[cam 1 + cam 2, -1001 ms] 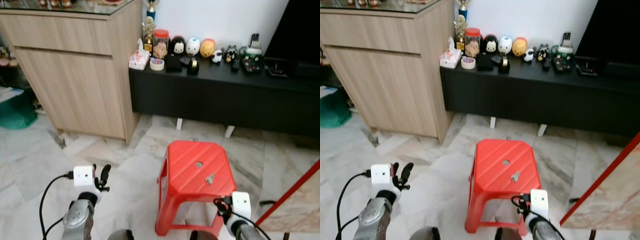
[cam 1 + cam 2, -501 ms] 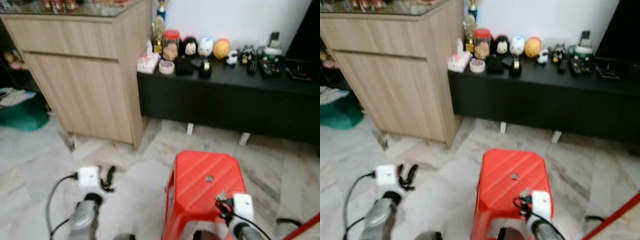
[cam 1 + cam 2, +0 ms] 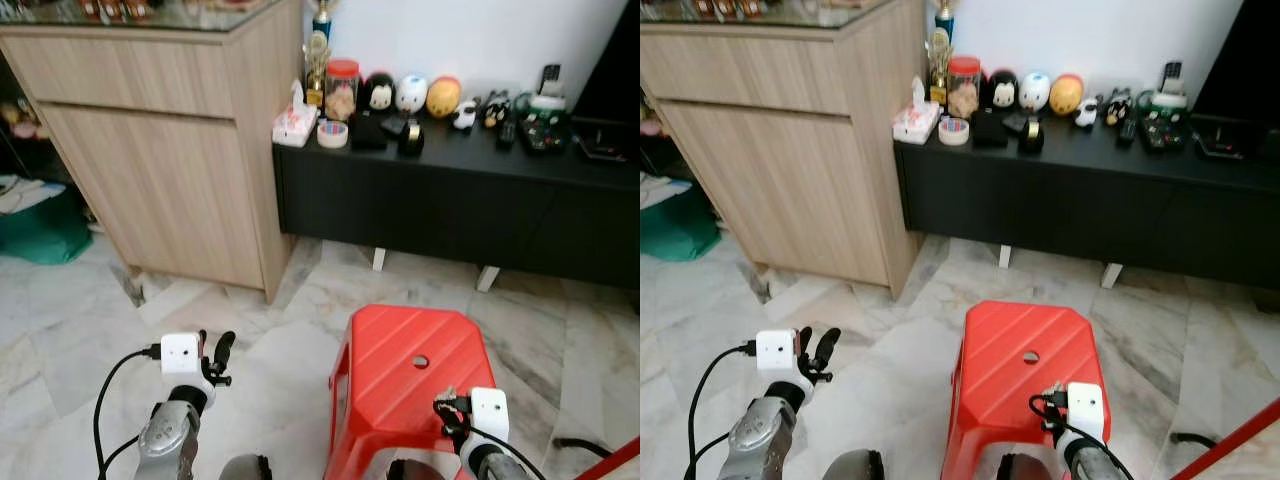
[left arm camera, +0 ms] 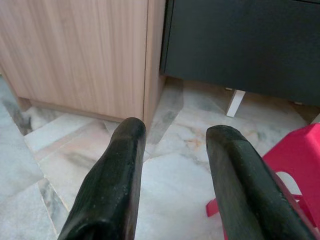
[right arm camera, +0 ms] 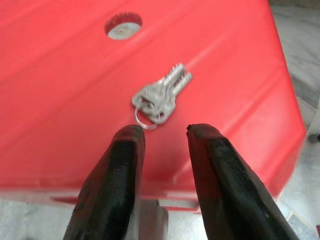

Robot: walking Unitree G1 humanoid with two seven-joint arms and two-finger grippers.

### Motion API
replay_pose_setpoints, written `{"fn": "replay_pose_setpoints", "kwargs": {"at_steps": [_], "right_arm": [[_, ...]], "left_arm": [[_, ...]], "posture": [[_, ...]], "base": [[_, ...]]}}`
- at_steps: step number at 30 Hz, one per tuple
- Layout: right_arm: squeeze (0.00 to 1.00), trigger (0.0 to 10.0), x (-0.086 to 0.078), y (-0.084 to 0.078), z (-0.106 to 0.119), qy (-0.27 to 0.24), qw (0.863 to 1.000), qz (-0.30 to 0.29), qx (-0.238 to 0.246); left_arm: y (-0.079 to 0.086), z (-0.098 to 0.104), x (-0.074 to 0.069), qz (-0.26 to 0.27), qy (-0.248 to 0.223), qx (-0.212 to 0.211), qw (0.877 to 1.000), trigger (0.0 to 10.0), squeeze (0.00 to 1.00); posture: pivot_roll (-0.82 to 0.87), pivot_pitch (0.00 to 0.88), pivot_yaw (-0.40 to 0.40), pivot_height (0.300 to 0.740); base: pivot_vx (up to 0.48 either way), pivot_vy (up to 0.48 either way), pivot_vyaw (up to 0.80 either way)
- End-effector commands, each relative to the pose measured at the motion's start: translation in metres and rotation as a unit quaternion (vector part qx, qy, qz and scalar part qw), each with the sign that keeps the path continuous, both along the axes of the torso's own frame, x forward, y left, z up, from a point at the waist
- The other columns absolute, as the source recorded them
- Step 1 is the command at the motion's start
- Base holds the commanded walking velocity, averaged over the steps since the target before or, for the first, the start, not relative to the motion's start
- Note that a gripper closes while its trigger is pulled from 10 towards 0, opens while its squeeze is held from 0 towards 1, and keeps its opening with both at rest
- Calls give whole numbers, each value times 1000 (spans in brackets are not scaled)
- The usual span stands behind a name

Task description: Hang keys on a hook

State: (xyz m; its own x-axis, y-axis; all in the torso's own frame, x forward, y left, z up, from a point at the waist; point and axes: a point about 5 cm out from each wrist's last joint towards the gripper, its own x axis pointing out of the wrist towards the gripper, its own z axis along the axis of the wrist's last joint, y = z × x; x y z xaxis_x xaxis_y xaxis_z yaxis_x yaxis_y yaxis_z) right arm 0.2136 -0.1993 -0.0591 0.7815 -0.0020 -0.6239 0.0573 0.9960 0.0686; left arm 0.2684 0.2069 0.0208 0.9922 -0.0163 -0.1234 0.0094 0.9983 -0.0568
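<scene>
— Where were the keys point(image 5: 161, 99)?

— They lay flat on the top of the red stool point(image 3: 400, 375), a small silver bunch on a ring, a little way from the round hole point(image 5: 123, 25) in the seat. Nothing was touching them.

— And the right end effector point(image 5: 161, 137)?

— It hovered just short of the keys, over the near edge of the stool. Its two black fingers point(image 5: 122, 165) stood apart with a narrow gap between them, holding nothing. The key ring sat just beyond the fingertips.

— What about the left one?

— The left end effector point(image 4: 172, 135) was out to the left of the stool, above the marble floor point(image 3: 90, 330). Its fingers were parted as well, empty, pointing toward the foot of the wooden cabinet point(image 3: 160, 140) and the low black bench point(image 3: 450, 190).

— Anything on that bench?

— A row of small things along its top: a tissue box point(image 3: 293, 123), a roll of tape point(image 3: 332, 133), a red-lidded jar point(image 3: 342, 88), some round toy figures point(image 3: 410, 93) and a few remotes point(image 3: 500, 110). A trophy point(image 3: 318, 60) stood at the cabinet's corner. A green bin point(image 3: 40, 225) sat on the floor at the far left.
</scene>
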Motion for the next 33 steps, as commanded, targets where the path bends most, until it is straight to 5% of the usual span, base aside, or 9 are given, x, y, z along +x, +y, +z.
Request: {"fn": "replay_pose_setpoints", "kwargs": {"at_steps": [1,18,33], "right_arm": [[0,10000,0,0,1,-4,1000,0,0],[0,10000,18,2,14,-52,999,3,1],[0,10000,26,21,19,-63,990,120,-48]], "left_arm": [[1,1,1,-1,-2,-4,1000,10000,0],[-1,3,3,-6,-4,-5,1000,10000,0],[-5,-2,-2,-16,3,-6,1000,10000,0]], "posture": [[1,0,-28,617],[-6,0,-14,617],[-22,0,6,617]], "base": [[259,0,0],[290,0,0],[34,0,0]]}}
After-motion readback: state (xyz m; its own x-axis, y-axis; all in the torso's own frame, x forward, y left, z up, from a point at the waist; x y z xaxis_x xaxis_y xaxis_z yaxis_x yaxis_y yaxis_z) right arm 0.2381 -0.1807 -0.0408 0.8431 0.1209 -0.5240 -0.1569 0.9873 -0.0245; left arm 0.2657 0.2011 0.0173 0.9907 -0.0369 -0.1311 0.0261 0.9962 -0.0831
